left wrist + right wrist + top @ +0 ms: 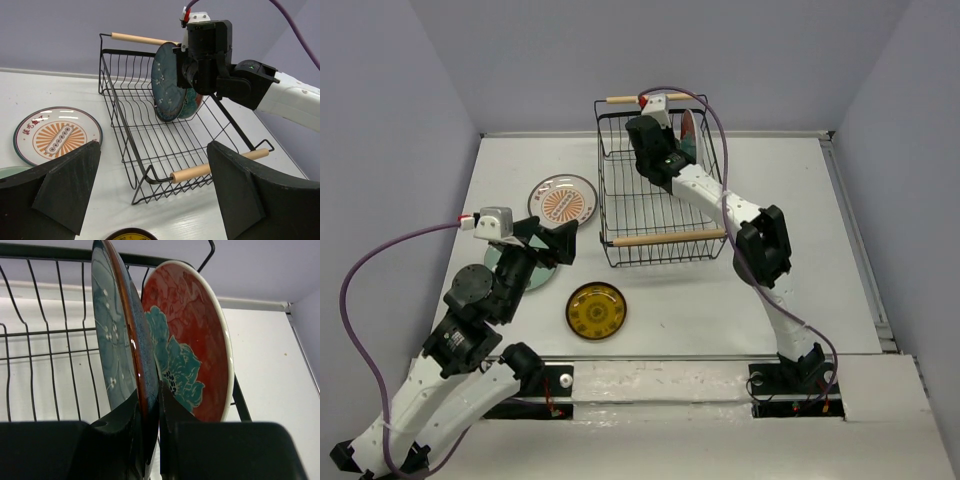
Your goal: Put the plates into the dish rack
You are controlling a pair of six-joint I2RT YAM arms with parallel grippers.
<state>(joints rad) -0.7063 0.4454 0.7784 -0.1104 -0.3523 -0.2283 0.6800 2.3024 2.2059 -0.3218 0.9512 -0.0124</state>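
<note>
My right gripper [149, 405], bottom centre of my wrist view: pinching the rim of the large blue-teal plate [112, 330], upright in the dish rack [640, 215] beside the red plate [195, 340]. My left gripper [550, 238], lower left overhead: jaws spread wide, empty.

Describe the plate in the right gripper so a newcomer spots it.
Find the black wire dish rack in the middle of the table; two plates stand on edge at its far end. The right gripper pinches the rim of one: the blue-teal plate with white specks and a brown rim, not the red plate with teal flowers beside it.
</note>
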